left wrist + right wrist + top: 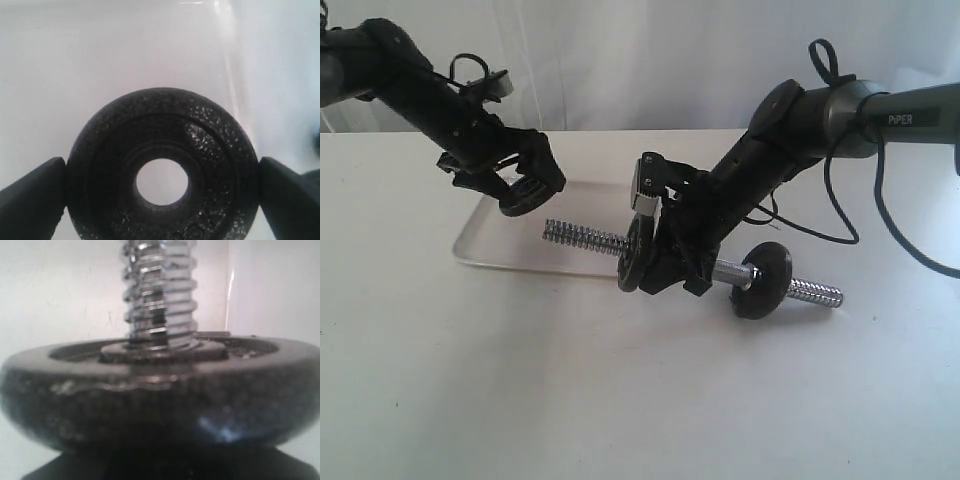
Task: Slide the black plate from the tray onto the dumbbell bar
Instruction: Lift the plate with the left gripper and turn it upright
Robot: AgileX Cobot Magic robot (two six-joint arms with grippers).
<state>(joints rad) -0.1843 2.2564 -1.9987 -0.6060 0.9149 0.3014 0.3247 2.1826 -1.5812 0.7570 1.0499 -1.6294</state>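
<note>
The black plate [162, 130], round with a centre hole, hangs clamped by its rim between the fingers [30, 200] of my left gripper [525, 188]. It is held above the far end of the white tray [480, 245]. The chrome dumbbell bar [582, 237] lies lifted and slanted, its free threaded end pointing toward the held black plate [520, 207]. My right gripper [672, 265] is closed around the bar's middle, between one black disc [634, 255] and another [760, 280]. In the right wrist view that disc [160, 400] and the threaded end [160, 295] fill the frame and hide the jaws.
The white table [620, 400] spreads out in front of the tray and the bar. A black cable [840, 215] loops behind the right arm. The bar's other threaded end [817, 293] sticks out to the right, near the table.
</note>
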